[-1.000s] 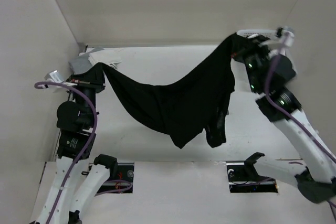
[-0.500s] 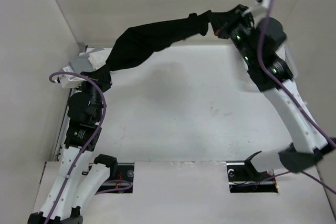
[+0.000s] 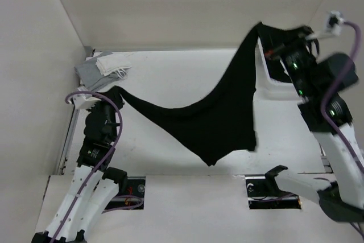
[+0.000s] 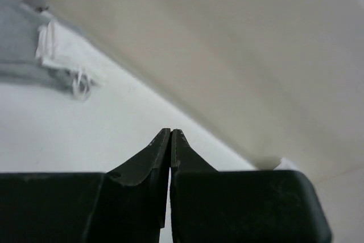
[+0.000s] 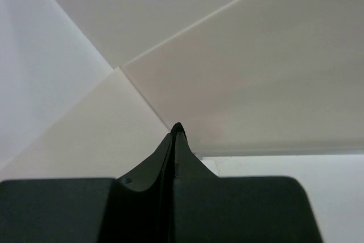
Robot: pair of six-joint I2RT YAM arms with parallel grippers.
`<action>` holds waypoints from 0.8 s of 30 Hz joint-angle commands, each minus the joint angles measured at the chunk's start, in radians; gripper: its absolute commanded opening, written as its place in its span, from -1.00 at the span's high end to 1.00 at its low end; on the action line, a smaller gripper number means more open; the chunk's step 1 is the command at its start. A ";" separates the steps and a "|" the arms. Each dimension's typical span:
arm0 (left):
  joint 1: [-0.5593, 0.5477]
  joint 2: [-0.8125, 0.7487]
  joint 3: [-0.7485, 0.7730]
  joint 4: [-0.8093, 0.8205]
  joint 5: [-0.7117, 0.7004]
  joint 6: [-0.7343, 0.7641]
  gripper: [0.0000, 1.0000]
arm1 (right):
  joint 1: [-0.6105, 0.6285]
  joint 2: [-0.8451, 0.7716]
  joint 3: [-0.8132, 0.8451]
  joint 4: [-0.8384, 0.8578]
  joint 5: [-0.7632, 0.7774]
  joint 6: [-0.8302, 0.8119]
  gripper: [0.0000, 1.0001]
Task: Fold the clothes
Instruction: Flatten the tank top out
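**Shirt aloft:** A black shirt (image 3: 216, 118) hangs in a slack arc above the tabletop (image 3: 170, 72), strung between two robot arms. The left hand (image 3: 115, 93), well above the tabletop near its left edge, has its fingers pressed together on one corner. The right hand (image 3: 267, 37), raised high at the far right, is likewise clamped on another. Both wrist cameras show the fingers meeting with barely a gap. The cloth droops deepest toward the near edge, with one flap dangling loose below the right hand. Whether the lowest point brushes the tabletop cannot be told.

The shirt looks light, thin and wholly limp. It will likely sag, swing and bunch wherever it is unsupported, and it may slide out of a shallow pinch. The surest holds are probably at hems, shoulder seams or corners, where the fabric doubles up. Two grips set well apart should let it spread flat when lowered.

A stack (image 3: 105, 65) of folded grey and white garments sits in the far left corner, near the left hand, and a trailing edge could drag across it. A white basket (image 3: 276, 89) stands beneath the right hand, where the dangling flap might snag.
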 commanded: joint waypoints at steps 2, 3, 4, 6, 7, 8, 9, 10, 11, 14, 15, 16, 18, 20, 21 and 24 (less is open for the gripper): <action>-0.104 -0.025 -0.200 -0.072 -0.084 0.003 0.98 | -0.057 0.401 0.269 -0.072 -0.136 0.093 0.97; -0.140 -0.034 -0.239 -0.090 -0.084 -0.031 0.98 | -0.063 0.526 0.378 -0.115 -0.135 0.090 0.97; -0.173 -0.043 -0.268 -0.104 -0.084 -0.055 0.98 | -0.062 0.634 0.476 -0.151 -0.135 0.091 0.97; -0.250 -0.071 -0.322 -0.133 -0.092 -0.111 0.98 | -0.077 0.933 0.753 -0.223 -0.147 0.087 0.95; -0.298 -0.077 -0.340 -0.156 -0.095 -0.134 0.98 | -0.097 1.092 0.938 -0.285 -0.149 0.097 0.92; -0.331 -0.080 -0.349 -0.176 -0.103 -0.148 0.98 | -0.111 1.220 1.097 -0.335 -0.149 0.105 0.90; -0.370 -0.082 -0.357 -0.203 -0.124 -0.169 0.99 | -0.124 1.371 1.294 -0.390 -0.150 0.131 0.86; -0.407 -0.082 -0.366 -0.227 -0.135 -0.198 0.99 | -0.144 1.473 1.431 -0.436 -0.156 0.166 0.77; -0.445 -0.069 -0.374 -0.239 -0.147 -0.224 0.98 | -0.157 1.508 1.461 -0.459 -0.165 0.191 0.61; -0.529 -0.013 -0.386 -0.250 -0.202 -0.256 0.98 | -0.158 1.377 1.149 -0.452 -0.184 0.173 0.17; -0.552 0.001 -0.388 -0.239 -0.216 -0.260 0.98 | -0.140 1.280 0.960 -0.357 -0.134 0.132 0.08; -0.569 0.015 -0.388 -0.227 -0.229 -0.260 0.98 | -0.100 1.172 0.740 -0.202 -0.082 0.093 -0.06; -0.585 0.042 -0.368 -0.204 -0.247 -0.240 0.97 | -0.051 0.984 0.370 0.146 -0.017 0.053 -0.33; -0.590 0.052 -0.337 -0.196 -0.249 -0.215 0.97 | -0.037 0.873 0.209 0.248 0.015 0.064 -0.40; -0.590 0.043 -0.327 -0.193 -0.243 -0.208 0.97 | -0.036 0.833 0.172 0.236 0.025 0.064 -0.41; -0.600 -0.012 -0.293 -0.198 -0.245 -0.185 0.97 | -0.032 0.743 0.043 0.225 0.026 0.062 -0.39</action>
